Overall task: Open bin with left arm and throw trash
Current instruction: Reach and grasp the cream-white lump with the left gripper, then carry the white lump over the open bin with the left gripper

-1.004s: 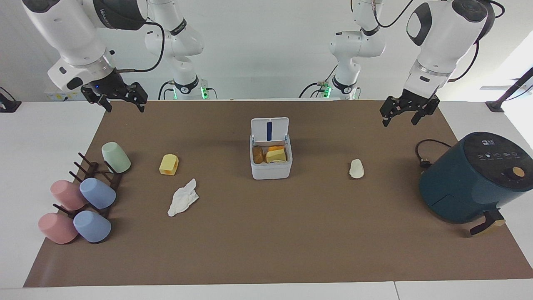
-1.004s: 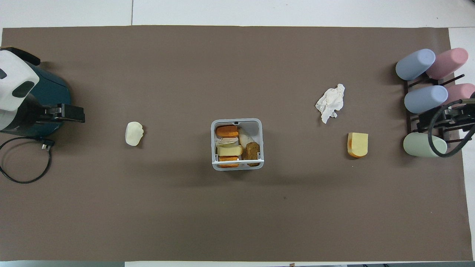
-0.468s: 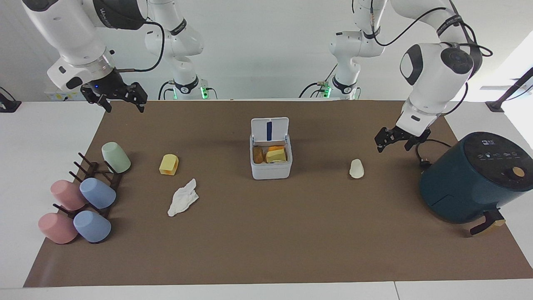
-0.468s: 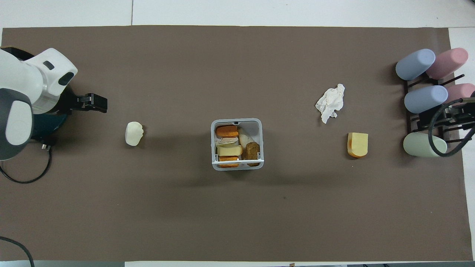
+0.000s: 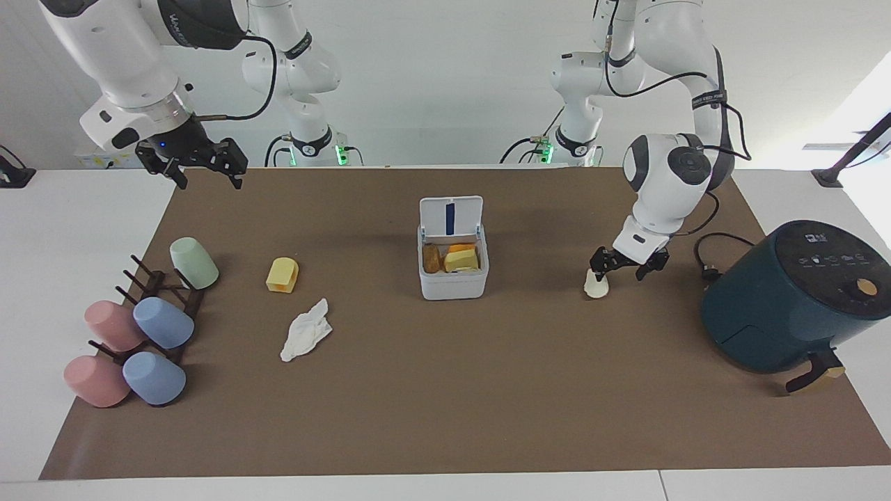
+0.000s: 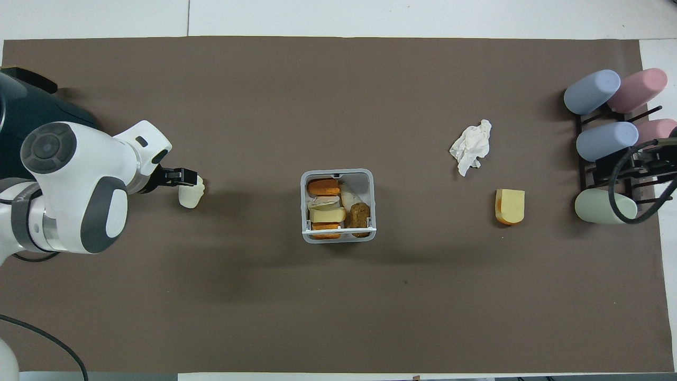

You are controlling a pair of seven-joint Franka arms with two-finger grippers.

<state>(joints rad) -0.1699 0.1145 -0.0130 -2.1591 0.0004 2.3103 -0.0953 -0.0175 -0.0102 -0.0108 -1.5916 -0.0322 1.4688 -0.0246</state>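
Note:
The bin (image 5: 452,284) (image 6: 304,203) stands mid-mat with its white lid (image 5: 451,216) swung up, and several food-like pieces lie inside. Three bits of trash lie loose on the mat: a crumpled tissue (image 5: 306,339) (image 6: 470,147), a yellow chunk (image 5: 282,275) (image 6: 510,206) and a cream lump (image 5: 596,287) (image 6: 189,197). My left gripper (image 5: 625,267) (image 6: 181,177) is open and low over the mat, with one fingertip (image 5: 600,265) at the top of the cream lump. I cannot tell whether it touches. My right gripper (image 5: 193,165) (image 6: 634,165) waits open, high over the cup rack.
A dark teal air fryer (image 5: 786,299) (image 6: 24,108) sits at the left arm's end of the table, and its cable (image 5: 711,254) lies beside it. A rack of pastel cups (image 5: 139,327) (image 6: 605,140) is at the right arm's end.
The left arm has swung down from high beside the air fryer to the cream lump, its gripper still open. The right arm, bin and trash have not moved.

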